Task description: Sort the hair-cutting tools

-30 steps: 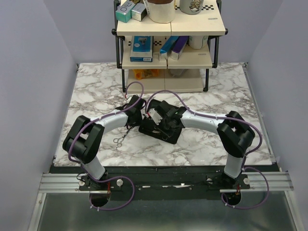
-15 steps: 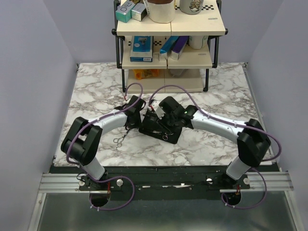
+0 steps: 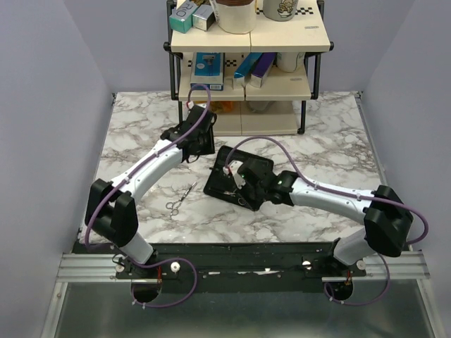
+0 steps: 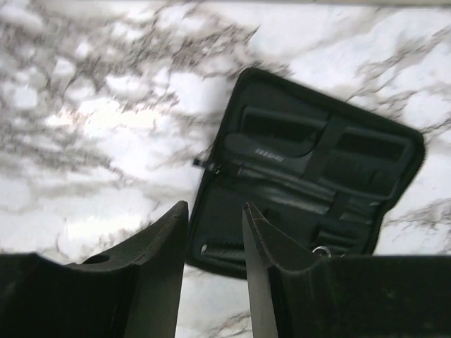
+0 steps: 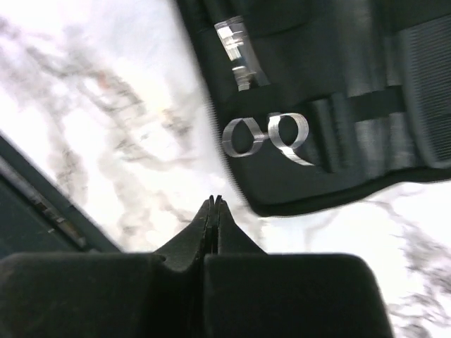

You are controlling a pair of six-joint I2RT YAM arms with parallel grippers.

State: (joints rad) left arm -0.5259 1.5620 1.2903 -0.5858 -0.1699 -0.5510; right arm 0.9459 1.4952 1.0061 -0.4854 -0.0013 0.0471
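Left gripper (image 4: 215,206) parted, right gripper (image 5: 213,202) pinched shut

Both hold nothing. Beyond the left gripper lies the open pouch (image 4: 232,211) with a comb (image 4: 271,151) tucked inside. Scissors (image 5: 268,128) sit in it just ahead of the right tips.

Comb (image 4: 271,152) — seemingly — in pouch (image 4: 227,210); scissors (image 3: 181,197) left.

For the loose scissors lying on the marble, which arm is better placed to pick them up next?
Left, probably. The scissors lie on its side of the pouch, and the left gripper is open. The right gripper is shut at the pouch's edge.
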